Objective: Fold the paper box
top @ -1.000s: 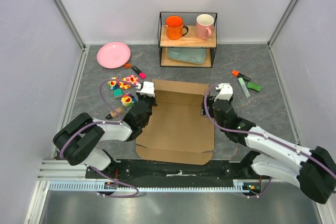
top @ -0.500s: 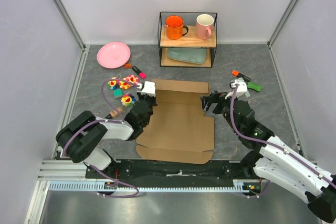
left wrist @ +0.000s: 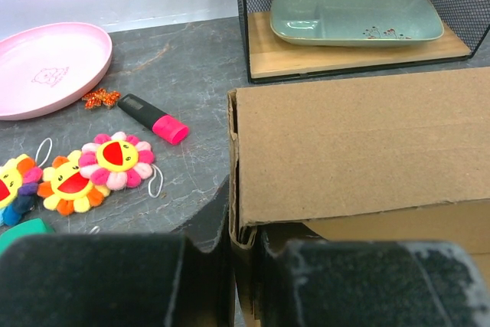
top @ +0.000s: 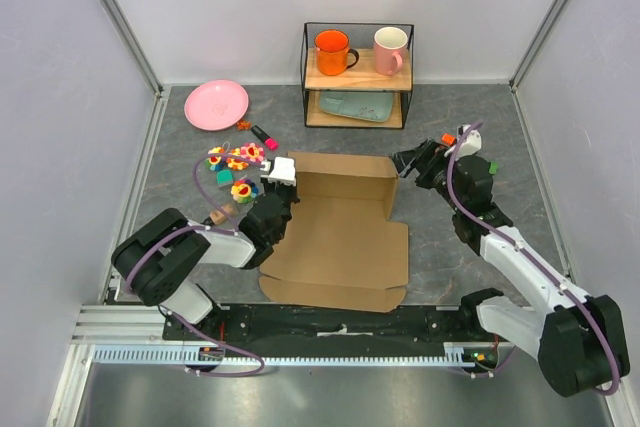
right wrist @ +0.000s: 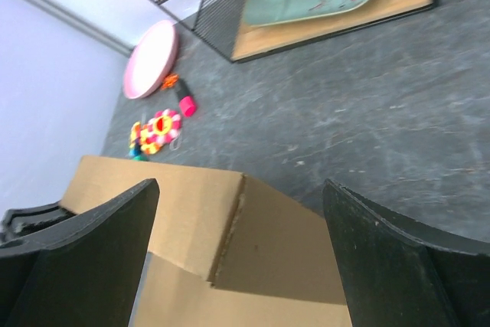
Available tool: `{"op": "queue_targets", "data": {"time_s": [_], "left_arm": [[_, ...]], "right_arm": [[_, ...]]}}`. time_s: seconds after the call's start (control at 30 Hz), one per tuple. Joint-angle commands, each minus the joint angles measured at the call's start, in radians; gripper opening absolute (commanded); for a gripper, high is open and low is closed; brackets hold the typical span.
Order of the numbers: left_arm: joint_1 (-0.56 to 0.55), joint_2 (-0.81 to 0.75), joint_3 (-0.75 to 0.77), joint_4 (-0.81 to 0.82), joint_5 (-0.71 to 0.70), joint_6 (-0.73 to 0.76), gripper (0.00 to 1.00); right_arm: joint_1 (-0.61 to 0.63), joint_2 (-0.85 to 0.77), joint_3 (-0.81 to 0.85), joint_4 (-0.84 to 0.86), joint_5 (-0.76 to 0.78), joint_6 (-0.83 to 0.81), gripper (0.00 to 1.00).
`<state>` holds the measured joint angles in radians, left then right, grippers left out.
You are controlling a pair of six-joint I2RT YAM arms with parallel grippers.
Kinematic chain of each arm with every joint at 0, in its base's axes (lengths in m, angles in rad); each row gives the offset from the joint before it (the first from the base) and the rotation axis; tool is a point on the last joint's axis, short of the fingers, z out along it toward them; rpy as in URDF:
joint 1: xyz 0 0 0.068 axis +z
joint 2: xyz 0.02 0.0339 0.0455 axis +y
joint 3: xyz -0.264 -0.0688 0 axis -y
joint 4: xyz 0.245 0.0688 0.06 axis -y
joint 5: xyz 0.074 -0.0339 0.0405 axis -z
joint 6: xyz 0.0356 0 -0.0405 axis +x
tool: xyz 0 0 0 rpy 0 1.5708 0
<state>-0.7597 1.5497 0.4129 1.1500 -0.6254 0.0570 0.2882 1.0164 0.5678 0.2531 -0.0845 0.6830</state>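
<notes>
The paper box [top: 340, 242] is brown corrugated cardboard lying open in the middle of the table, with its back wall [top: 345, 169] standing up. My left gripper [top: 277, 190] is shut on the box's left side wall; the left wrist view shows the cardboard edge [left wrist: 246, 189] pinched between the fingers [left wrist: 115, 281]. My right gripper [top: 412, 161] is open and empty, raised just off the box's back right corner. In the right wrist view its fingers [right wrist: 84, 258] spread wide above the corner fold of the box [right wrist: 253, 243].
A wire shelf [top: 358, 75] at the back holds an orange mug [top: 332, 51], a pink mug [top: 390, 49] and a green tray [top: 355, 105]. A pink plate [top: 216, 104], flower toys [top: 235, 159] and a pink marker [top: 264, 136] lie left. Markers [top: 447, 138] lie right.
My right gripper has left the box's right side and moved back, now open above the back right corner. The left gripper has stayed on the left wall.
</notes>
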Motion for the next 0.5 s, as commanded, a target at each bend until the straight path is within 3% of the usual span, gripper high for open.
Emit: {"op": "queue_targets", "data": {"time_s": [0.0, 0.17, 0.37, 0.47], "left_arm": [[-0.004, 0.016, -0.013, 0.03, -0.031, 0.009, 0.02], [-0.004, 0.013, -0.008, 0.022, -0.033, 0.012, 0.02], [-0.006, -0.011, -0.005, -0.038, -0.03, -0.012, 0.02], [-0.006, -0.043, -0.009, -0.085, -0.037, -0.031, 0.06]], "right_arm": [[-0.006, 0.043, -0.022, 0.189, -0.169, 0.095, 0.94], [-0.004, 0.094, -0.037, 0.195, -0.207, 0.072, 0.89], [-0.006, 0.116, -0.124, 0.175, -0.144, 0.038, 0.81], [-0.004, 0.146, -0.143, 0.175, -0.133, 0.029, 0.77]]}}
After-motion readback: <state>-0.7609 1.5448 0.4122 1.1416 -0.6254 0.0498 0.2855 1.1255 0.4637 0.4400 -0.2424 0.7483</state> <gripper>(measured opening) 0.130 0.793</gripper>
